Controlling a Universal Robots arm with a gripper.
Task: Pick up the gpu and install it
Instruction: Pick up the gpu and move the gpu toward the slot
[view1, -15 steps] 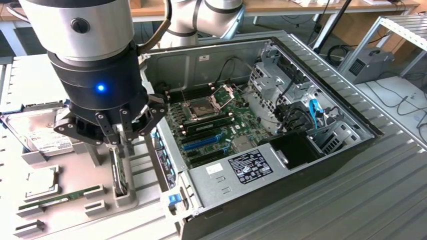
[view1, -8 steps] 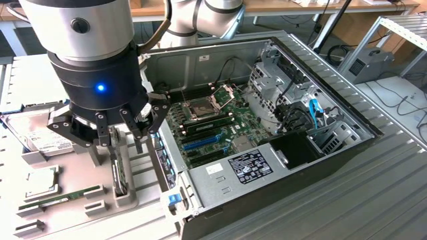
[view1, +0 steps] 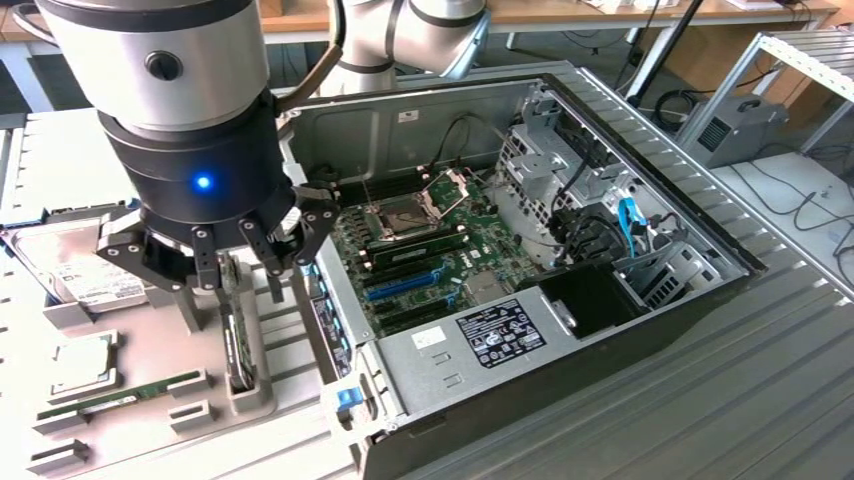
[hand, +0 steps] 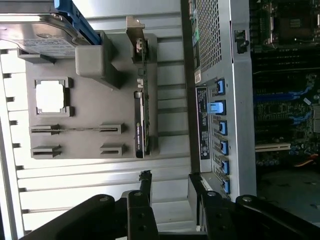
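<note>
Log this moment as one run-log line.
stage: pre-grasp | gripper: open, above gpu, nothing held | gpu: on edge in gray holder | computer case: open, gpu not installed

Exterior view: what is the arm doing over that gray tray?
The arm's gripper hangs open just above the gpu, which stands on edge in a slot of the gray tray. Nothing is held. The open PC case lies beside the tray, on the exterior view's right.
</note>
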